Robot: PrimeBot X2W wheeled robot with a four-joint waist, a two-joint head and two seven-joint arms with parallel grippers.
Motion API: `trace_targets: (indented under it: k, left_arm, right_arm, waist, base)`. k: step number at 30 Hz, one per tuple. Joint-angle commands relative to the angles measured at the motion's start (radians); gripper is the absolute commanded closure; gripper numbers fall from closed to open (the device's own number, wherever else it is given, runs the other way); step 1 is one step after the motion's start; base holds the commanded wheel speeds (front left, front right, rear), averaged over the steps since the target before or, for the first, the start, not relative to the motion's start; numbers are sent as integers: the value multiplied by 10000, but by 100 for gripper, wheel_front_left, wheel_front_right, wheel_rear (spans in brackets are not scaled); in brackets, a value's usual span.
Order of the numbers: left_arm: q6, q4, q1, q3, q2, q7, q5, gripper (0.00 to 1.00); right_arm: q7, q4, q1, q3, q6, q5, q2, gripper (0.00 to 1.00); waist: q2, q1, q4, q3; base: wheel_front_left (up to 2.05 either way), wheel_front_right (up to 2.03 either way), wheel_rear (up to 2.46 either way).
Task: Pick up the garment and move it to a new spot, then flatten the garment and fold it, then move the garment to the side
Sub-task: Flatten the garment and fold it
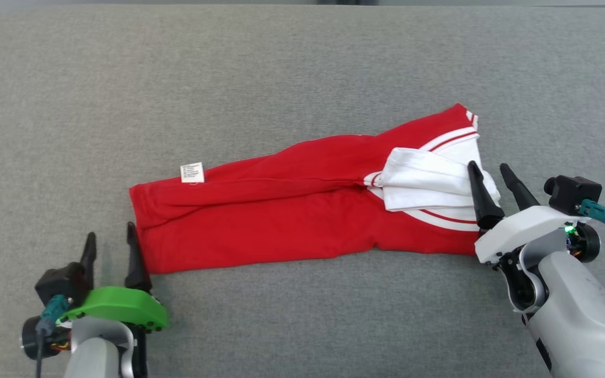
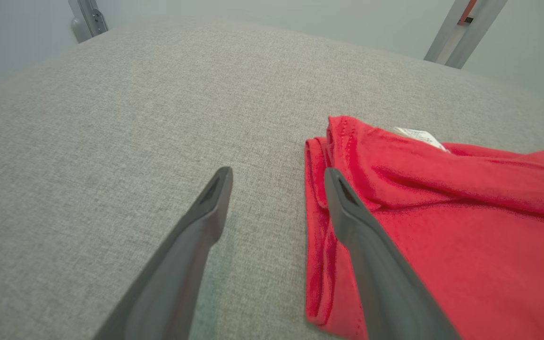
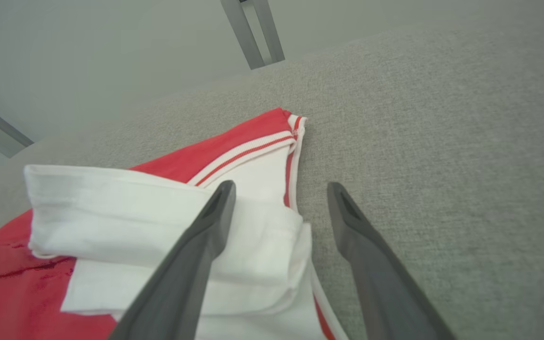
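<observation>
As garment (image 1: 292, 220) lies lengthwise across middle of surface, we find left gripper (image 1: 111, 233) at left end, right gripper (image 1: 487, 167) at right; both spread, empty.

Soft, even light is falling from above, keeping the grey desk (image 1: 302, 63) uniformly bright with no glare. Only a faint, blurred shadow is lying on the cloth just beneath the fingers of the left hand (image 2: 277, 170), and it is showing best in the left wrist view. The red garment (image 2: 442, 226) beside that hand is looking oversaturated, its folds breaking into grainy blotches. Both wrist views are bending at the edges: the desk's far rim is curving, and the metal posts (image 3: 253, 33) beyond the right hand (image 3: 281, 184) are leaning and going soft. A small green lamp (image 1: 569, 229) is glowing behind the right hand's fingers.
</observation>
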Motion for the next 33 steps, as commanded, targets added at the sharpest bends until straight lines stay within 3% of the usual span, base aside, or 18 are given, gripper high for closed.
trace_targets:
  k: [1,6,10,11,12,13,14,19,27,33]
  left_arm:
    - [19,-119,170,-160,1,7,-138,0]
    - [158,-303,259,-654,10,7,-465,0]
    - [226,-407,261,-769,10,7,-570,0]
    - [234,-419,277,-785,10,7,-586,0]
    - [256,-434,306,-841,10,7,-602,0]
    - [271,-440,333,-874,10,7,-613,0]
    - [248,-399,363,-913,11,7,-661,0]
    - [213,-307,370,-1024,9,7,-709,0]
    - [201,-168,483,-1297,15,7,-819,0]
    - [246,39,523,-1498,14,7,-926,0]
  right_arm:
    - [9,299,-142,-85,-13,-37,-16,0]
    - [55,1569,-497,-210,-12,-253,189,0]
    - [110,1861,-426,251,11,41,653,0]
    - [111,1846,-392,414,27,95,708,25]
    - [99,1828,-348,589,30,186,766,62]
    - [90,1813,-319,660,30,274,795,91]
    - [65,1840,-277,726,30,355,804,100]
    - [-162,1721,-322,283,-9,296,477,100]
    - [-207,381,85,-1406,-15,-517,223,100]
    - [-206,-694,580,-1405,-13,-802,434,100]
  waist:
    - [0,0,324,68]
    - [0,0,750,183]
    - [0,0,869,246]
    - [0,0,873,243]
    - [0,0,863,227]
    - [0,0,844,206]
    - [0,0,807,161]
    - [0,0,453,-39]
    - [0,0,-409,-497]
    - [0,0,-662,-636]
  base:
    - [0,0,0]
    - [0,0,0]
    - [0,0,0]
    - [0,0,0]
    - [0,0,0]
    - [0,0,0]
    - [0,0,0]
    - [0,0,0]
    - [0,0,0]
    - [0,0,0]
